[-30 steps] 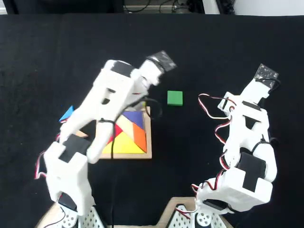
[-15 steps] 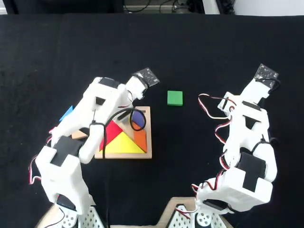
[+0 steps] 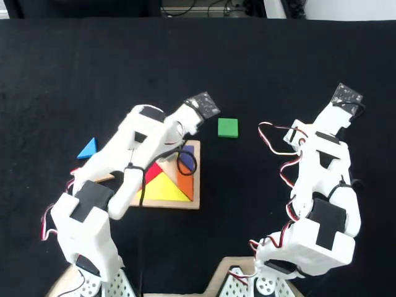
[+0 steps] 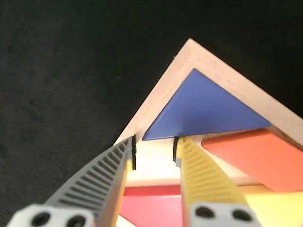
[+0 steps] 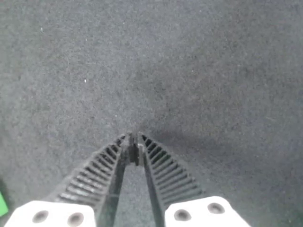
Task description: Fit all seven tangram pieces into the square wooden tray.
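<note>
Black cloth covers the bench [image 3: 278,55]. Left claw [image 4: 154,152], open and empty, is down touching the tray [image 4: 165,90] corner beside the seated dark blue triangle [image 4: 203,111]; lift straight up without nudging it. Right claw [image 5: 134,147] is closed.

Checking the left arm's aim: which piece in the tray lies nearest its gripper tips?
The dark blue triangle, filling the wooden tray corner just beyond the open left gripper; the orange piece lies beside it.

The square wooden tray [image 4: 165,90] lies flat, left of the table's centre. It holds a dark blue triangle [image 4: 203,111] in one corner, plus an orange piece [image 4: 251,156], a red piece [image 4: 151,203] and a yellow triangle [image 3: 162,187]. A green square [image 3: 228,127] lies just past the tray's far right corner. A light blue triangle [image 3: 88,148] lies apart, towards the table's left edge.
</note>
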